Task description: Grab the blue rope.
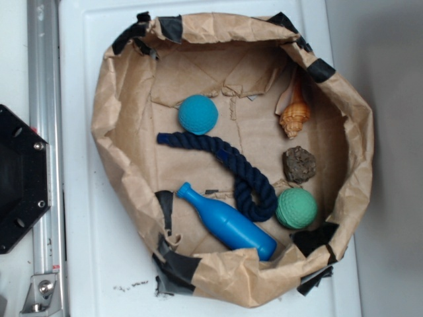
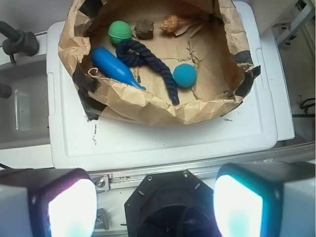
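The blue rope (image 1: 231, 170) is a thick dark navy twisted rope lying in a brown paper-lined bin (image 1: 119, 125), running from mid-left to a loop at lower right. It also shows in the wrist view (image 2: 143, 59). My gripper (image 2: 155, 207) shows only in the wrist view: its two fingers (image 2: 59, 207) stand wide apart with nothing between them, high above the black robot base, well short of the bin. The gripper does not show in the exterior view.
In the bin lie a bright blue bottle-shaped pin (image 1: 228, 223), a teal ball (image 1: 197, 113), a green ball (image 1: 296, 208), a brown rock (image 1: 300, 164) and an orange shell (image 1: 295, 115). The bin stands on a white lid (image 2: 163, 143). A black base plate (image 1: 20, 178) is at left.
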You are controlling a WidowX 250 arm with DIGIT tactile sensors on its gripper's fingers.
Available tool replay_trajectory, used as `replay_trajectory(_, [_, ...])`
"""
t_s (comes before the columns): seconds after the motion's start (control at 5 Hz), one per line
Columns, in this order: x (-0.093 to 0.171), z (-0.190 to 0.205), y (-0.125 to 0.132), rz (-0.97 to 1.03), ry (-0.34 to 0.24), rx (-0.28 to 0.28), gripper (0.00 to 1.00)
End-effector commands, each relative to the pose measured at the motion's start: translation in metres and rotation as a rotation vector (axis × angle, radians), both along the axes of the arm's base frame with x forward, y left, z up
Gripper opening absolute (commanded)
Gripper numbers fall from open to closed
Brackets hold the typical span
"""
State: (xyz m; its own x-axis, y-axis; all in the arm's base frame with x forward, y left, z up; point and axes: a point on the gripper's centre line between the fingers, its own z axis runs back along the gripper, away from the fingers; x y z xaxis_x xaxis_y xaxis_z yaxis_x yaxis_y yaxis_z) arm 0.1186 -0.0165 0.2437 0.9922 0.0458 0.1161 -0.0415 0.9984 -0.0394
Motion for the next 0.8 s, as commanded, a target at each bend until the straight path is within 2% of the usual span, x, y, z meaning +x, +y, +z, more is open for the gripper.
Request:
replay_trajectory(0.0, [0.000,0.000,0.000,0.000,0.000,0.000,1.00])
replay_trajectory(0.2, [0.050,-0.026,0.015,-0.128,-0.083,0.081,1.00])
replay_trajectory(0.4, [0.102,-0.055,0.025,-0.263,-0.126,0.132,1.00])
replay_trajectory(0.6, [0.142,-0.101,0.026,-0.438,-0.085,0.131,1.00])
